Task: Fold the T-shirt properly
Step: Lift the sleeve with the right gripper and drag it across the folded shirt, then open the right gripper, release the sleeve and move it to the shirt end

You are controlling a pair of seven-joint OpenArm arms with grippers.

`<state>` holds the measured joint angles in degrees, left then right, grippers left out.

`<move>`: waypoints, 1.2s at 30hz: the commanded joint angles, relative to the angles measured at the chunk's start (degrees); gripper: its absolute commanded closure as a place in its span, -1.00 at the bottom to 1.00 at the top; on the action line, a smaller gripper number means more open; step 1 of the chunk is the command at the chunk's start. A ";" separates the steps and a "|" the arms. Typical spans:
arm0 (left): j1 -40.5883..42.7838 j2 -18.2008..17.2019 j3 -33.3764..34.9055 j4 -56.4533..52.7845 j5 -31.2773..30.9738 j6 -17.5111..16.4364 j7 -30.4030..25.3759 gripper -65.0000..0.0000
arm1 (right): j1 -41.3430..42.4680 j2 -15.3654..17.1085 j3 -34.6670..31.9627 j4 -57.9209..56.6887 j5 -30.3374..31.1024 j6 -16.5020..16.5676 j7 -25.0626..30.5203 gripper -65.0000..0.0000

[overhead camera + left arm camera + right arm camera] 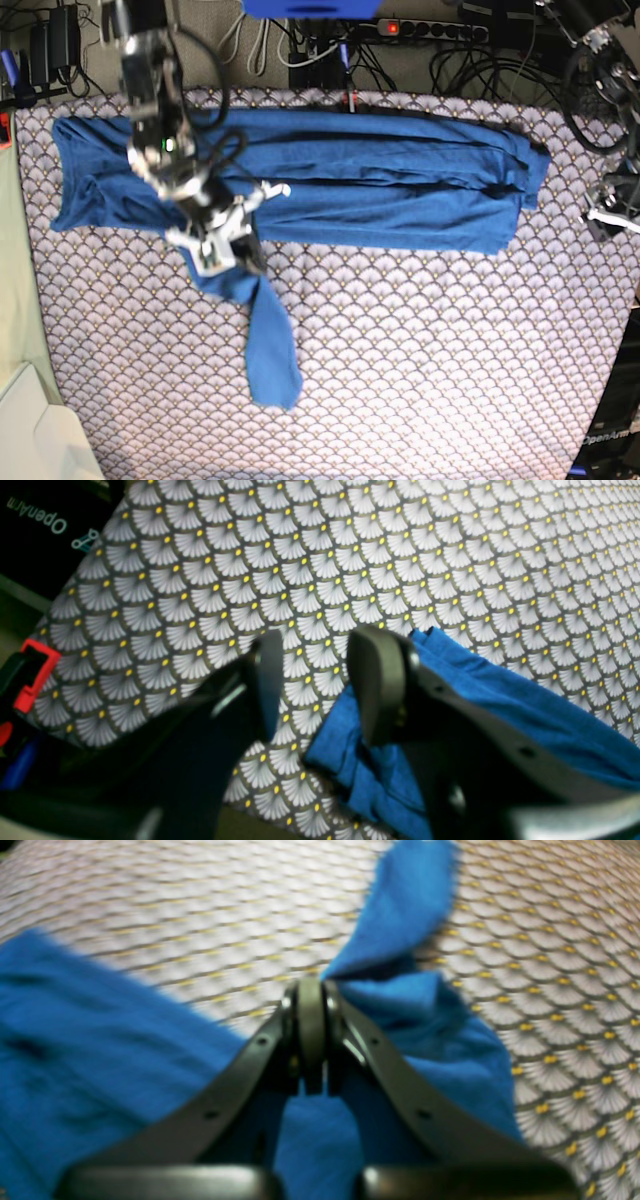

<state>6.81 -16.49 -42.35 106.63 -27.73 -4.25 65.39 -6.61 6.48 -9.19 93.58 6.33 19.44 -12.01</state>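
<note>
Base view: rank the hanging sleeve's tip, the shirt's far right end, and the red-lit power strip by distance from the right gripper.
1. Sleeve tip, just below the right gripper.
2. Power strip, top edge.
3. Shirt's right end, far across the T-shirt.

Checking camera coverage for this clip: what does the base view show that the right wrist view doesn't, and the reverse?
Only the base view shows the whole T-shirt laid across the tablecloth, one sleeve trailing down, and the cables behind the table. Only the right wrist view shows the right end effector shut on a bunched fold of the T-shirt. Both show blue fabric on the scallop pattern.
</note>
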 commanded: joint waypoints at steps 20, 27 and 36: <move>-0.26 -1.49 -0.25 1.11 -0.45 0.16 -1.08 0.22 | -14.44 -1.95 -11.60 10.20 0.49 -0.85 1.86 1.00; -0.08 -1.57 -0.33 1.11 -0.45 0.16 -1.08 0.22 | -14.53 -1.60 -11.60 9.94 0.49 -0.85 1.86 1.00; -0.26 -1.57 -0.33 1.11 -0.45 0.16 -0.99 0.22 | -16.11 -0.19 -16.44 10.02 0.49 -0.85 1.86 1.00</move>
<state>7.14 -16.99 -42.33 106.65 -27.75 -4.25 65.39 -22.59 6.20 -25.65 102.50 6.28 18.13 -11.70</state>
